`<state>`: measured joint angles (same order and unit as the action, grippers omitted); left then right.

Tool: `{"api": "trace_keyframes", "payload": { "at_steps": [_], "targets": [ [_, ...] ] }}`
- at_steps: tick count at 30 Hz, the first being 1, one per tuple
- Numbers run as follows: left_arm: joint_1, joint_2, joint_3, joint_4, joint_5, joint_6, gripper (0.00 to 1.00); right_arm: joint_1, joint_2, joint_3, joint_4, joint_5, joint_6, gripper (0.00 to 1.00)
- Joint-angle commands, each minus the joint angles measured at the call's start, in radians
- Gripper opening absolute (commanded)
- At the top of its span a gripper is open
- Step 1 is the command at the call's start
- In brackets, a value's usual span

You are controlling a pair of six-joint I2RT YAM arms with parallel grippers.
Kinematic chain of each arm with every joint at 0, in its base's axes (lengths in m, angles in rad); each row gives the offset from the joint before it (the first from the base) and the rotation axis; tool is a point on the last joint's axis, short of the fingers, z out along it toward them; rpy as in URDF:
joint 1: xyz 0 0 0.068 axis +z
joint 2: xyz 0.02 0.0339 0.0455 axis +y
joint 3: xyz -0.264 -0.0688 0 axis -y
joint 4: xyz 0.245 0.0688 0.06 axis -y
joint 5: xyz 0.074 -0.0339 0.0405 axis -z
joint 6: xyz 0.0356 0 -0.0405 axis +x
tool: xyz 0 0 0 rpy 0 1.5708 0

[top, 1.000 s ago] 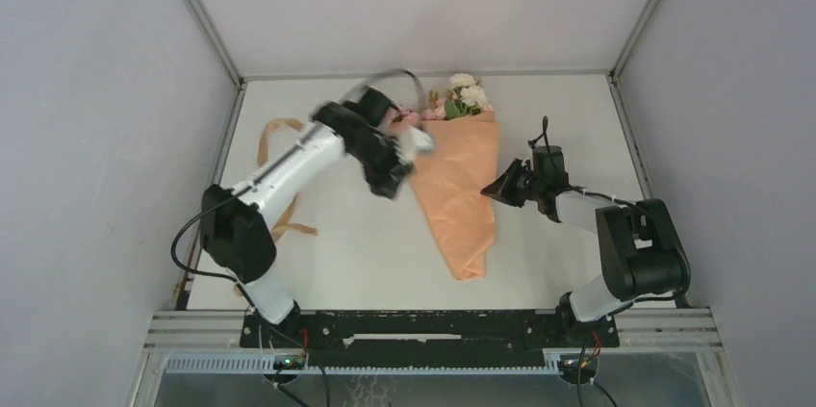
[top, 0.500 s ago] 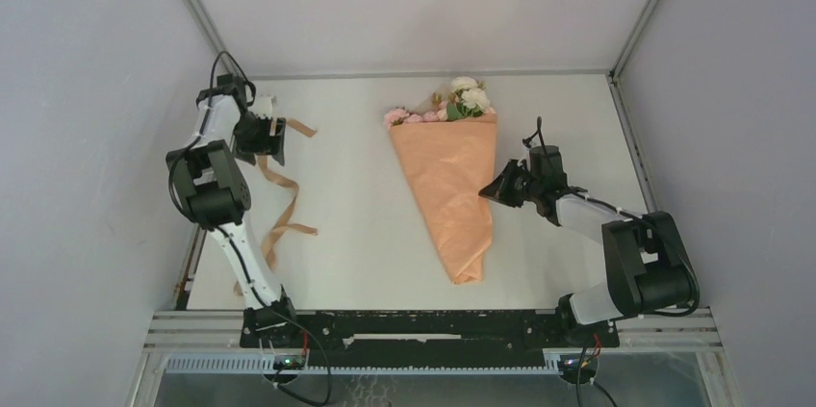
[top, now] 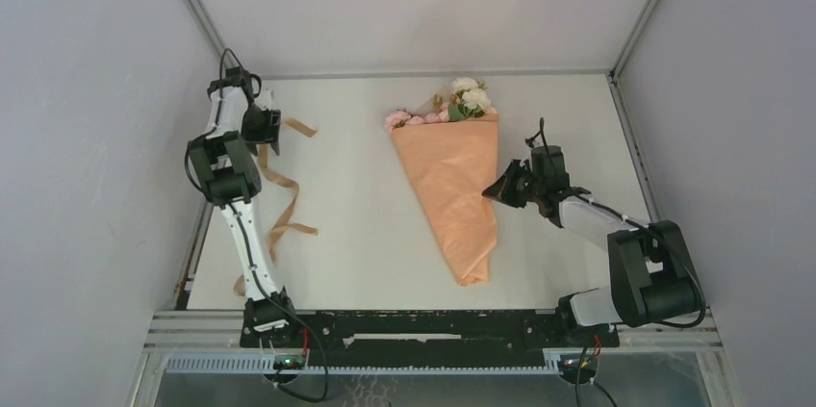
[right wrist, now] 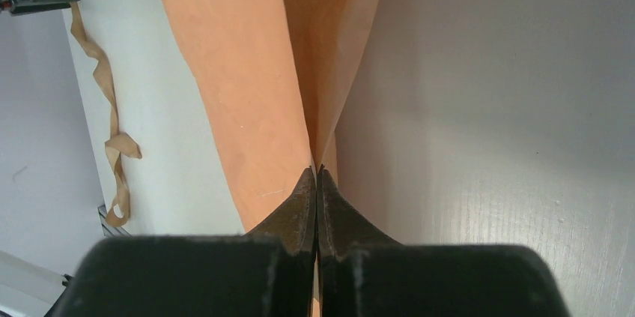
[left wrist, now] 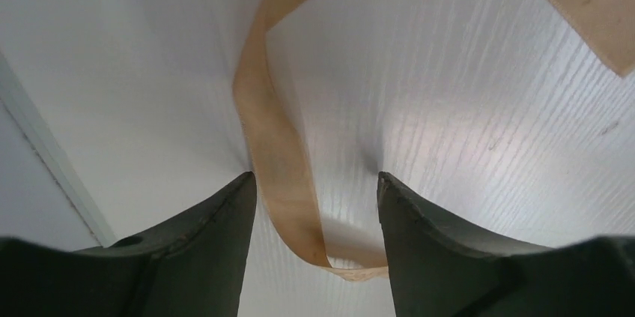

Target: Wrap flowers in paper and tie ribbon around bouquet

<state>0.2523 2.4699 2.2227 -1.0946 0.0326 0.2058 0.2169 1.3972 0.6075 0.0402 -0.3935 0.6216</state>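
Left jaws released, astride ribbon (left wrist: 273, 145); right jaws clenched, at bouquet (top: 452, 176) edge

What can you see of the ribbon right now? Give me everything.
The ribbon is a long, narrow tan-beige strip that looks thin and fabric-like. It lies loose on the white table along the left side, curling and looping from the near edge toward the far-left corner. It is well apart from the bouquet and tied to nothing. Near its far end it seems to curl up off the surface. The left gripper straddles that stretch with its jaws open, not pinching it.
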Motion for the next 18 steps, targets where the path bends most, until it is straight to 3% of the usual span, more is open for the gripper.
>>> {"api": "trace_keyframes", "payload": {
  "at_steps": [1, 3, 10, 13, 16, 18],
  "targets": [
    [-0.015, -0.058, -0.017, -0.113, 0.046, 0.018, 0.65, 0.008, -0.058, 0.016, 0.014, 0.005, -0.021, 0.00],
    [-0.018, -0.067, -0.047, -0.174, 0.057, 0.026, 0.67, 0.012, -0.069, 0.017, 0.012, 0.013, -0.020, 0.00],
    [-0.024, -0.155, -0.297, -0.154, 0.176, 0.044, 0.57, 0.016, -0.105, 0.017, 0.001, 0.016, -0.031, 0.00],
    [-0.057, -0.151, -0.408, -0.140, 0.218, 0.065, 0.37, 0.012, -0.108, 0.017, -0.004, 0.009, -0.035, 0.00],
    [-0.088, -0.199, -0.519, -0.057, 0.271, 0.062, 0.04, -0.003, -0.098, 0.017, 0.000, -0.026, -0.026, 0.00],
    [-0.112, -0.251, -0.570, -0.022, 0.339, 0.073, 0.00, -0.012, -0.103, 0.017, 0.005, -0.047, -0.020, 0.00]
  ]
}}
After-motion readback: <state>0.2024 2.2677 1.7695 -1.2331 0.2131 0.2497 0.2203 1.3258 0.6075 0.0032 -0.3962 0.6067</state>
